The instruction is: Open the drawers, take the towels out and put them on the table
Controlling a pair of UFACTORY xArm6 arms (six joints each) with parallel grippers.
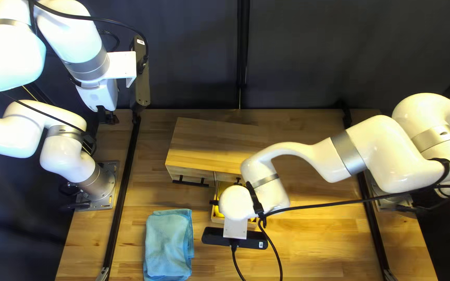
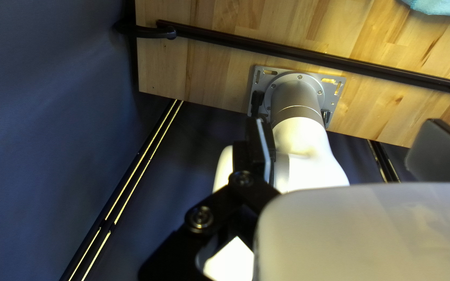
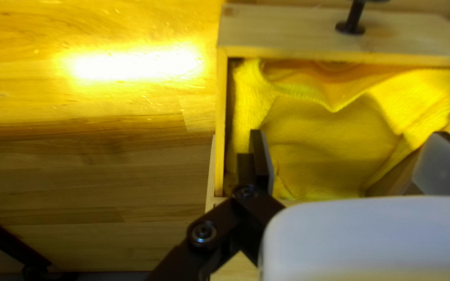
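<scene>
Right gripper (image 3: 348, 136) sat wide open, down in the pulled-out drawer (image 3: 220, 117), holding nothing. One finger (image 3: 262, 152) was just inside the side wall, up against the yellow towel (image 3: 326, 156) as far as I could tell. The towel was bunched up and pretty much filled the drawer.

My read was that it's soft, light and floppy. It won't slip, but it'll sag and drag on the walls coming out. I'd have pinched the raised fold near the middle and gone deep enough to catch more than one layer.

The tight spots were the drawer walls either side, the front panel with its handle post (image 3: 352, 17), and the cabinet (image 1: 213, 144) right behind. The other drawer's handle (image 1: 188, 181) sat flush, so that one looked shut.

The blue towel (image 1: 169, 244) lay on the table (image 1: 326, 249) just beside the open drawer, so I'd have wanted to drop the yellow one clear of it. Left gripper (image 2: 350, 128) was open too, parked high over its own base (image 2: 299, 84), well out of the way.
</scene>
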